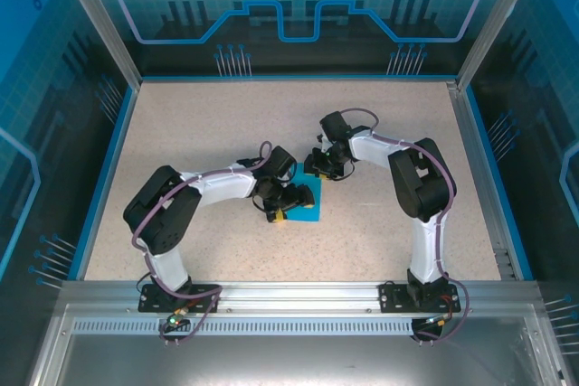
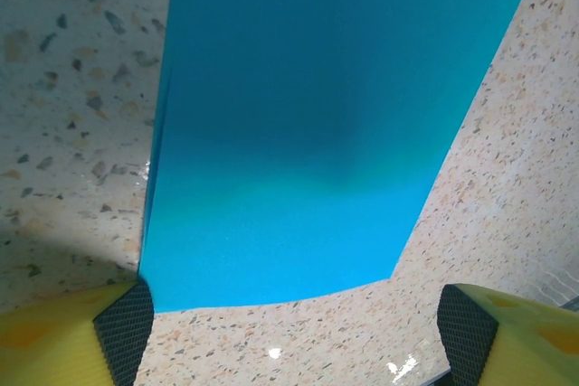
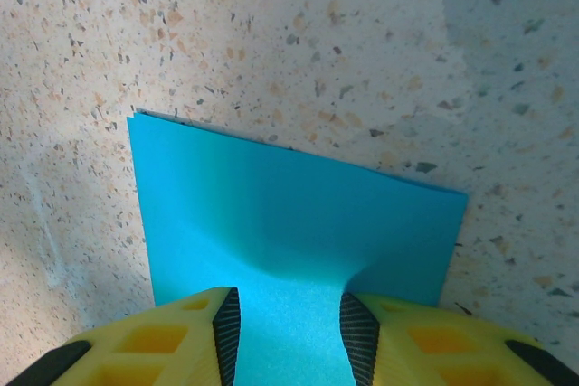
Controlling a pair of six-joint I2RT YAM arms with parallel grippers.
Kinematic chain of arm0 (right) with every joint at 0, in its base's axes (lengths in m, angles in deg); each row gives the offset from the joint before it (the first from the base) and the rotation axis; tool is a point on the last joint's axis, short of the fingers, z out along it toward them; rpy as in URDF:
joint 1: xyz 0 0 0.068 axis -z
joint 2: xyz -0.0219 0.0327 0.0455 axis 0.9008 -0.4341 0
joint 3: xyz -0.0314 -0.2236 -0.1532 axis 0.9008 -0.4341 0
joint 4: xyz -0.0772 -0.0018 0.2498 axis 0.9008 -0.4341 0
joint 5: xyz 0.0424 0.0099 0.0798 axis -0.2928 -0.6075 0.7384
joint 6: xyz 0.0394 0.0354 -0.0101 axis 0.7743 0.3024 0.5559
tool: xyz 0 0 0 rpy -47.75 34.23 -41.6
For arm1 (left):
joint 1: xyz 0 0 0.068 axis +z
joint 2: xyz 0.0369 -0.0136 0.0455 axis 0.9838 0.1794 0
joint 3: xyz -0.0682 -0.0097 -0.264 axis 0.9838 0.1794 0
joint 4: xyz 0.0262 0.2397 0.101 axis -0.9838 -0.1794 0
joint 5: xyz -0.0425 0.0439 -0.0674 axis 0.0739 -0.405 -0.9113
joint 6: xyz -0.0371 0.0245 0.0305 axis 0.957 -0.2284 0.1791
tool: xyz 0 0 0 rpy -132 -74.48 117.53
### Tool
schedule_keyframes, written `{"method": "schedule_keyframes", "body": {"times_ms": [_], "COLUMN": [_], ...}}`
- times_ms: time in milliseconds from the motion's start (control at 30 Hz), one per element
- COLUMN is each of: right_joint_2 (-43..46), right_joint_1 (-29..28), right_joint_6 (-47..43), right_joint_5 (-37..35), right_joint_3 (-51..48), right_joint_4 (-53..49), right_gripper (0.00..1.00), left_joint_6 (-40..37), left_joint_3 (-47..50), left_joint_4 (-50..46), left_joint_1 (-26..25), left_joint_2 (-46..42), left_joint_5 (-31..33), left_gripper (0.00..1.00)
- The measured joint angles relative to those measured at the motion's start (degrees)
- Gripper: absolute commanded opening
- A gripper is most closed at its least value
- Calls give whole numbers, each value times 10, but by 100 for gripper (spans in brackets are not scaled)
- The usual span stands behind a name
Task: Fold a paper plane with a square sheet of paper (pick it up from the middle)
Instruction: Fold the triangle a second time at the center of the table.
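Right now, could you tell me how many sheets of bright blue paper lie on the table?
1: the thin bright blue paper sheet lies on the speckled tabletop, between the left gripper and the right gripper; another beneath could be hidden.

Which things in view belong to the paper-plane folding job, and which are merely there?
Belong to the job:
- bright blue thin paper sheet, lying on the table
- left gripper, yellow-fingered, open at the sheet's edge
- right gripper, yellow-fingered, paper bulging between its fingers

Merely there:
- speckled beige tabletop
- blue patterned enclosure walls
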Motion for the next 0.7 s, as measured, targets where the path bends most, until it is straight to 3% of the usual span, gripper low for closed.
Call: {"method": "schedule_keyframes", "body": {"times_ms": [700], "right_joint_2": [0], "right_joint_1": [0], "right_joint_6": [0], "right_joint_5": [0], "right_joint_3": [0], "right_joint_4": [0], "right_gripper": [40], "left_joint_6": [-34], "left_joint_3": [-69], "left_joint_4": [-18], "left_joint_1": [-2], "left_joint_2": [24], "left_joint_5": [28], "left_gripper": [74]}}
